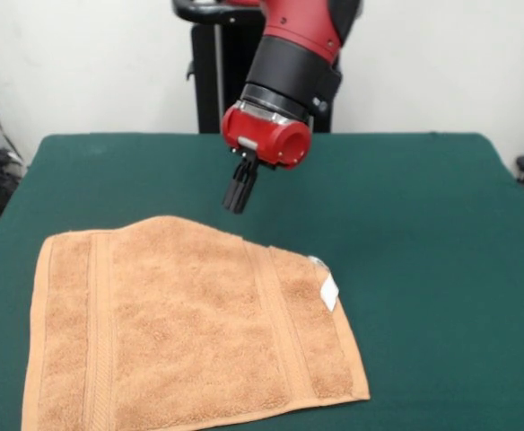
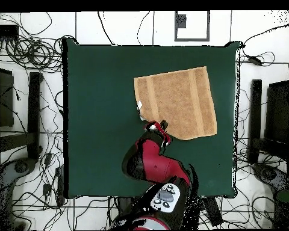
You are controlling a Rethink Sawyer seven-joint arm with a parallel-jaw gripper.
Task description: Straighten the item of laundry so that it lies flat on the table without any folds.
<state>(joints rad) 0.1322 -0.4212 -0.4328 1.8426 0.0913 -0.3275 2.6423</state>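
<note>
The item of laundry [image 1: 190, 332], an orange-tan towel, lies spread on the green table [image 1: 423, 224] at the near left. Its far edge rises in a low hump and its far right corner looks tucked by the white tag [image 1: 329, 292]. Band stripes run near its left and right edges. My gripper [image 1: 236, 205] hangs above the table just beyond the towel's far edge, its fingers pressed together and holding nothing. In the overhead view the towel [image 2: 176, 102] sits at the upper right of the table [image 2: 99, 120], with the gripper [image 2: 154, 125] by its lower left edge.
Bare green cloth stretches to the right of the towel and behind it. Tangled cables [image 2: 26, 54] and dark equipment [image 2: 273, 114] surround the table on the floor.
</note>
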